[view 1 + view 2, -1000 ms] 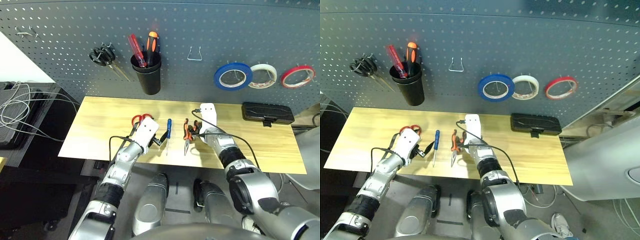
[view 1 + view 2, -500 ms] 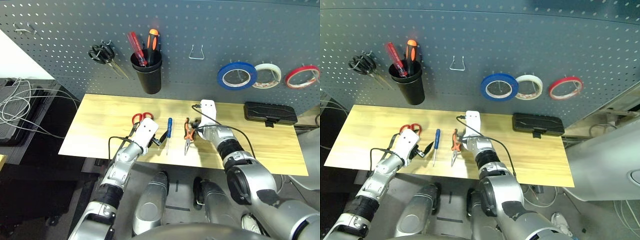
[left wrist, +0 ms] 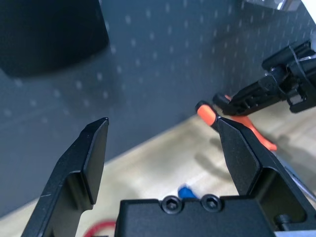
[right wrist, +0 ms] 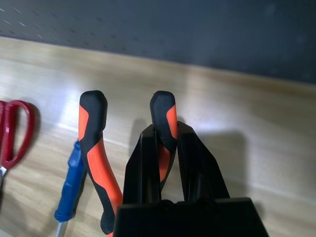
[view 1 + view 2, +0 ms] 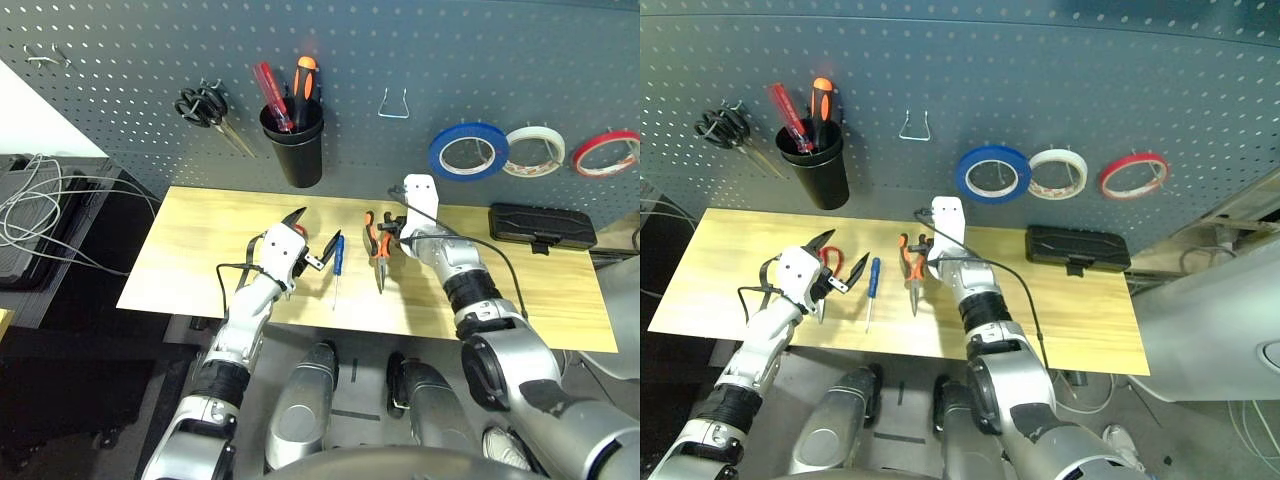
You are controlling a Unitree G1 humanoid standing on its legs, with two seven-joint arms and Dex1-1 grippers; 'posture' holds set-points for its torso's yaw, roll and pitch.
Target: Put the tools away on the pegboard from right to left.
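Dark grey pegboard carries the blue tape ring. On the wooden table, the left gripper is spread wide and empty above the red-handled scissors; the right gripper clenches one handle of the pliers. Between them lies the blue-handled screwdriver.
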